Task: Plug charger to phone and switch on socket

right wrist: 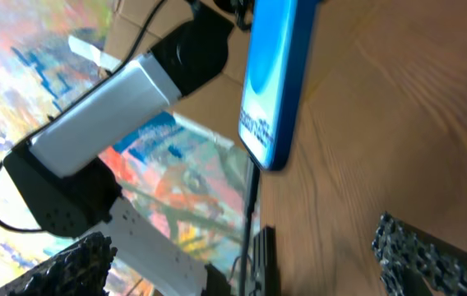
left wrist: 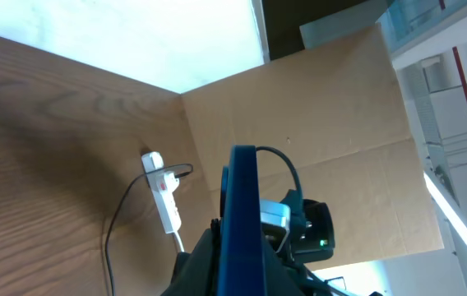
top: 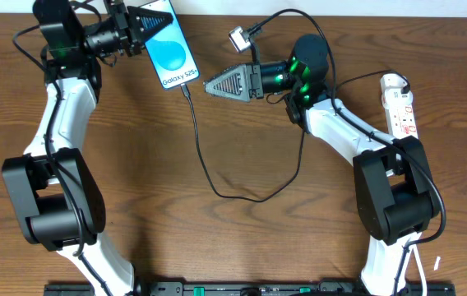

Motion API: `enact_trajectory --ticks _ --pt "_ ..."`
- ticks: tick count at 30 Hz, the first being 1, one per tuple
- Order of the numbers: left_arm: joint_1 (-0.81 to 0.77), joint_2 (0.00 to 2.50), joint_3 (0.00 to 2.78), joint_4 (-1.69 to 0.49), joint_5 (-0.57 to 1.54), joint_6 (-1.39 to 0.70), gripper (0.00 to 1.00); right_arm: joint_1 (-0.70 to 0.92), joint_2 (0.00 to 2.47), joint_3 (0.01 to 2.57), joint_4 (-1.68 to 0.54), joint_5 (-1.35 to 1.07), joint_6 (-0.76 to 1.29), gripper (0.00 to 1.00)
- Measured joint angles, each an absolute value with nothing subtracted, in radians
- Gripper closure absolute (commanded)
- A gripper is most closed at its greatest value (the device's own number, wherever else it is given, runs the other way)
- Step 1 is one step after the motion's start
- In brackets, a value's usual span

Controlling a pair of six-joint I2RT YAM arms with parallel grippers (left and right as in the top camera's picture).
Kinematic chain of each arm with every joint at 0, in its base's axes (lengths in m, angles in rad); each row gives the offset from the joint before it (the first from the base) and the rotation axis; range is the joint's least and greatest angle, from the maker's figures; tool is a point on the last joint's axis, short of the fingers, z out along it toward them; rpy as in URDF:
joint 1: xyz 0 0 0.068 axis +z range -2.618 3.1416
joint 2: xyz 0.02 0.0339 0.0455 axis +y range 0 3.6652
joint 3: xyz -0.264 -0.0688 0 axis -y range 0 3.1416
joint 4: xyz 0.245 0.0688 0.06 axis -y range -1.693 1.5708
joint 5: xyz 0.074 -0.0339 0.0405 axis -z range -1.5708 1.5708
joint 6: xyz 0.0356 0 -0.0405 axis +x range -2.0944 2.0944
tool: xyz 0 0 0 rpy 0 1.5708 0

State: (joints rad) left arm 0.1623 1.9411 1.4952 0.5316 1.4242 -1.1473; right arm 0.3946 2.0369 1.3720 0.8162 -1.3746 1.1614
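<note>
Your left arm stretched forward, left tool (top: 143,25) clamped on phone (top: 170,51). Your right tool (top: 210,85) points toward it, fingers (right wrist: 418,251) spread wide.

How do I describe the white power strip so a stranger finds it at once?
Go to the right edge of the wooden table, beside the white link of the right arm. The socket lies there: a narrow white strip, the only thing bearing red marks.

Laid out on brown wood-grain counter (top: 217,247): black charger (top: 217,191) looping across centre, white socket (top: 401,107) at right edge.
</note>
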Motion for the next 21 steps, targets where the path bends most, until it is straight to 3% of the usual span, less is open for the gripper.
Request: enact_trajectory --ticks 8,21 --pt "0.183 1.941 1.495 0.531 1.436 -1.148 0.93 0.395 2.035 1.374 0.501 -1.386 1.012 0.01" --pt "0.183 1.941 1.495 0.531 1.440 -1.148 0.93 0.391 2.035 1.374 0.012 -1.095 0.743 0.02"
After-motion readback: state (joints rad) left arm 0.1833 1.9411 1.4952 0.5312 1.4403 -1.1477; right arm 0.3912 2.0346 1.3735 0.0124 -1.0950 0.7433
